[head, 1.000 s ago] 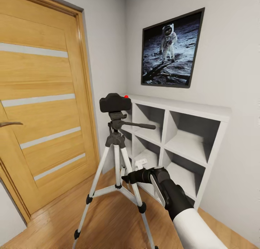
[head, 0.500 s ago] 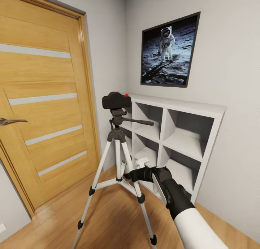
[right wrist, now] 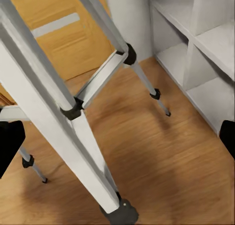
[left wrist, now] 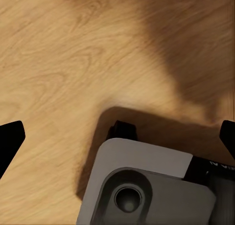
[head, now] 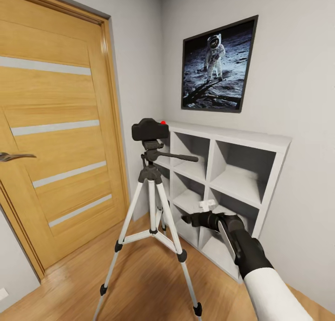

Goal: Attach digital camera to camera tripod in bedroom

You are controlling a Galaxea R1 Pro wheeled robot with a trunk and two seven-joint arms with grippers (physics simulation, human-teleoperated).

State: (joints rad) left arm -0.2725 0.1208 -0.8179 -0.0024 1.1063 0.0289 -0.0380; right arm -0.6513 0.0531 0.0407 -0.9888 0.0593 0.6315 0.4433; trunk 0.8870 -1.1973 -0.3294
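The black digital camera (head: 150, 129), red button on top, sits on the head of the camera tripod (head: 150, 177), which stands on the wood floor in front of the white cube shelf (head: 232, 142). My right gripper (head: 187, 218) hangs low between the tripod's right leg and the shelf, apart from both. In the right wrist view the right gripper (right wrist: 117, 142) is open, its dark fingertips (right wrist: 10, 146) wide apart, and the silver tripod legs (right wrist: 44, 102) pass close in front. My left gripper (left wrist: 117, 137) is open, pointing down at the floor.
A wooden door (head: 56, 139) with a metal handle (head: 14, 157) stands shut on the left. An astronaut picture (head: 217, 65) hangs above the shelf. The robot's grey base (left wrist: 147, 186) lies under the left gripper. The tripod's feet (head: 197, 309) spread over the floor.
My right arm has swung right and a little up, away from the tripod leg toward the shelf. Earlier the head view shifted slightly. Camera and tripod have not moved.
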